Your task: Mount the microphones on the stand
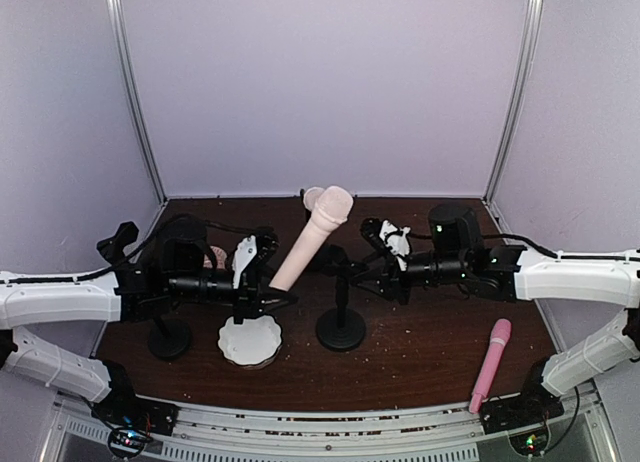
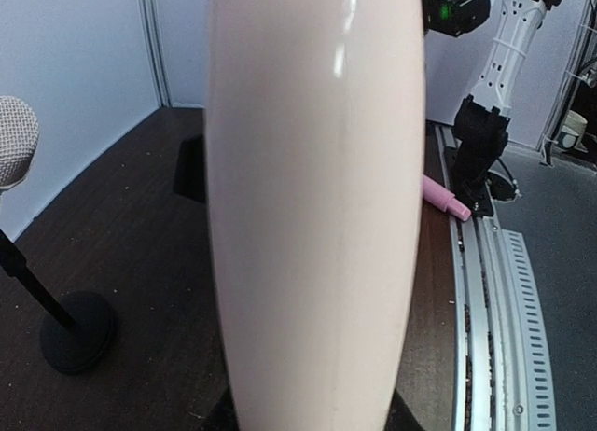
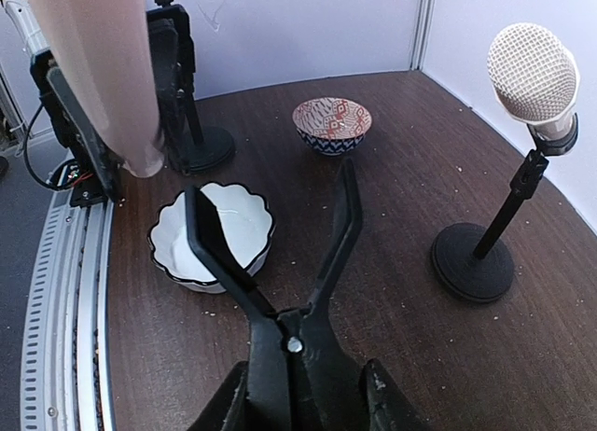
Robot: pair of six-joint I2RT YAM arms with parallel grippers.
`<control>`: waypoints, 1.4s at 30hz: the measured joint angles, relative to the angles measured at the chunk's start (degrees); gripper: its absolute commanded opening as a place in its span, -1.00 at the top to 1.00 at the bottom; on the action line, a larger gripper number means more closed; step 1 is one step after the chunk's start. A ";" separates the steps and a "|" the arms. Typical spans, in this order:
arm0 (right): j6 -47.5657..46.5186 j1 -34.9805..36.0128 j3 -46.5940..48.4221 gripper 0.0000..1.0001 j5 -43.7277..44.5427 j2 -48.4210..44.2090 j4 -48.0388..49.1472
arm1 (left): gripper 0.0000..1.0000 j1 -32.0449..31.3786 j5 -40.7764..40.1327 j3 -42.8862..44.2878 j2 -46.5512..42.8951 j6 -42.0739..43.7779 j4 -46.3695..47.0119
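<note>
White scalloped bowl [image 1: 249,340] near patterned bowl [image 3: 332,125]; dark table [image 1: 430,352].

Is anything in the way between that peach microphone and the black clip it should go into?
Nothing visible. The cream microphone in the left gripper tilts near the open clip; the white bowl sits lower, on the table.

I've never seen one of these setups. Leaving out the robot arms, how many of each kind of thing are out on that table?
Microphones: 3 (cream microphone, pink microphone, mesh-headed microphone)
Stands: 3 (left stand, clip stand, far stand)
Bowls: 2 (white bowl, patterned bowl)
Total: 8
</note>
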 measured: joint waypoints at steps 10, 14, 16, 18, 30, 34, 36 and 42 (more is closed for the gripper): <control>0.63 0.00 -0.61 0.56 -2.71 -0.13 0.81 | 1.00 0.02 -7.50 -4.17 5.68 2.71 12.20; 1.03 0.00 -0.66 0.56 -3.32 -0.13 1.01 | 1.00 0.02 -7.96 -4.17 9.20 3.30 15.28; 1.60 0.00 -0.81 0.56 -3.52 -0.13 1.36 | 1.00 0.02 -7.98 -4.17 10.69 3.50 16.17; 2.16 -0.02 -1.05 0.56 -3.74 -0.07 2.05 | 1.00 0.02 -7.98 -4.17 12.04 3.76 17.22; 4.61 -0.07 -1.44 0.55 -4.42 1.33 5.51 | 1.00 -0.66 -10.29 -3.85 16.24 5.68 21.09; 4.74 -0.11 -1.42 0.54 -4.61 1.55 5.84 | 1.00 -1.27 -12.48 -3.48 16.33 6.56 20.55; 5.05 -0.24 -1.42 0.54 -4.63 1.73 6.21 | 1.00 -1.46 -13.42 -2.89 16.65 6.91 20.00; 6.45 -0.26 -1.40 0.53 -4.44 2.19 7.17 | 1.00 -2.64 -14.80 0.33 20.57 6.78 19.69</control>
